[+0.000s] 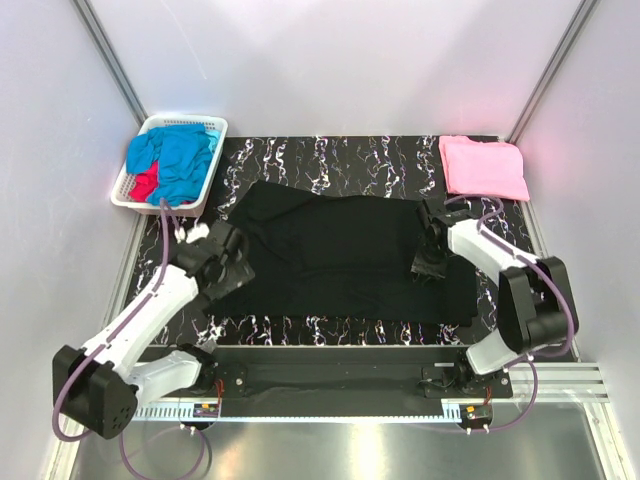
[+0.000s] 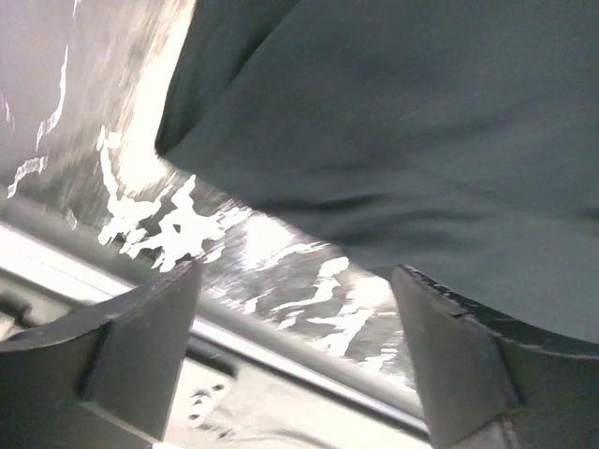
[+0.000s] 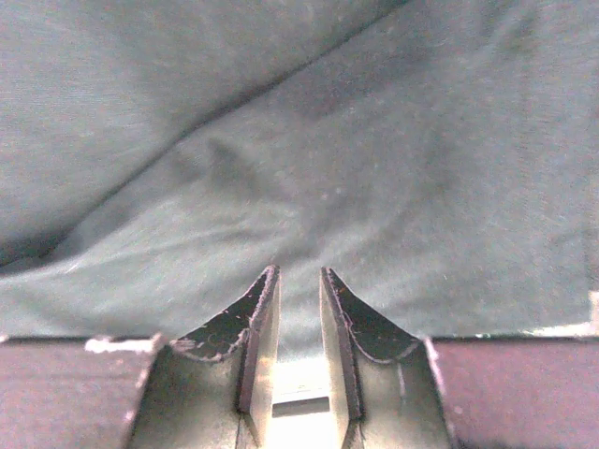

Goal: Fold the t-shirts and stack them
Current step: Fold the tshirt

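Note:
A large black t-shirt lies spread flat across the middle of the marbled table. My left gripper stands open at its lower left edge, low over the table. In the left wrist view its jaws are wide apart with nothing between them, and the black t-shirt's hem lies just ahead. My right gripper hovers over the shirt's right part. Its jaws are only narrowly apart, with no cloth between them, and the black t-shirt fills the view below. A folded pink t-shirt lies at the back right.
A white slotted basket at the back left holds a crumpled bright blue t-shirt and a red one. The table's metal front rail runs just beneath my left gripper. White walls close in on both sides.

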